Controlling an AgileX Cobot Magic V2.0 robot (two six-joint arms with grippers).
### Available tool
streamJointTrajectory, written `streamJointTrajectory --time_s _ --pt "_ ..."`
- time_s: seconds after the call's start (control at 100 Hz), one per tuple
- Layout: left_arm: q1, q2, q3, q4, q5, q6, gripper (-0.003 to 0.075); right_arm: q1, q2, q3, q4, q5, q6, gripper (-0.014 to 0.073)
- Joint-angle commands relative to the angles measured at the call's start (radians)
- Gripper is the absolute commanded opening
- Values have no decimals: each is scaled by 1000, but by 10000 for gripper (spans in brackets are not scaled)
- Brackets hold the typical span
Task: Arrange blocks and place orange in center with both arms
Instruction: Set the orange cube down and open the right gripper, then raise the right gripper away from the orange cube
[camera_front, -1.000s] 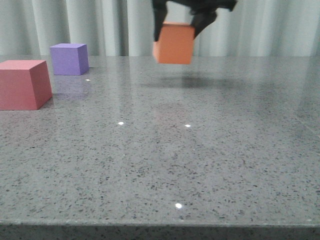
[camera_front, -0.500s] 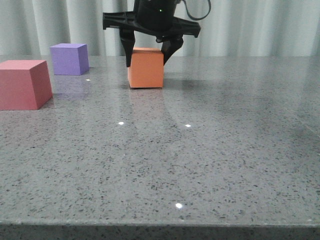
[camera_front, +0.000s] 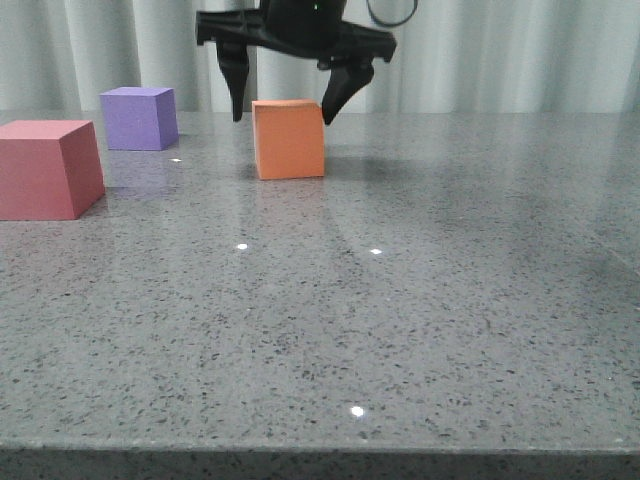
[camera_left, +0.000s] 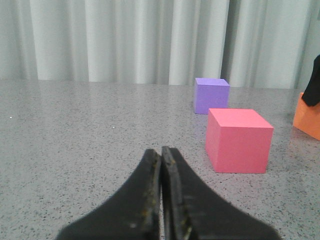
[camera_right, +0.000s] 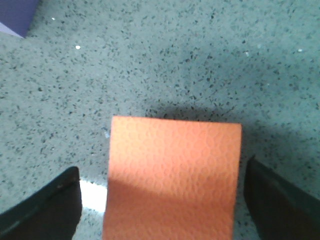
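The right gripper hangs with its dark angular fingers spread wide, one on each side of the plain matte orange cube and clear of its faces. That cube sits flat on the speckled grey stone table, toward the far middle of the front view, its top a shade paler than its front. The right wrist view looks straight down on the cube's top, showing a faintly pebbled texture and visible gaps of table between the cube and the fingertips at either side, which the front view shows less plainly. The left gripper appears only in the left wrist view, its two black fingers pressed together with nothing between them, low over the table. Beyond it stand the matte red cube and, farther back, the matte purple cube, apart from each other; in the front view both lie left of the orange cube, well apart from it. No containers are in sight.
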Motion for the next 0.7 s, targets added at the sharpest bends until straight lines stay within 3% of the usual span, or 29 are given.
streamJointTrajectory --time_s 0.0,0.42,0.57,0.69 --pt "3 -37 43 -8 -71 -7 -20 -21 -118 -39 -13 -12 -38 646" --pt "3 -37 43 -8 -71 -7 -20 -213 -287 -40 17 214 -268 646" --pt "3 -37 43 -8 -71 -7 -20 -265 -336 -29 17 241 -311 646" --pt "3 -37 43 -8 -71 -7 -20 -302 -411 69 14 211 -318 646"
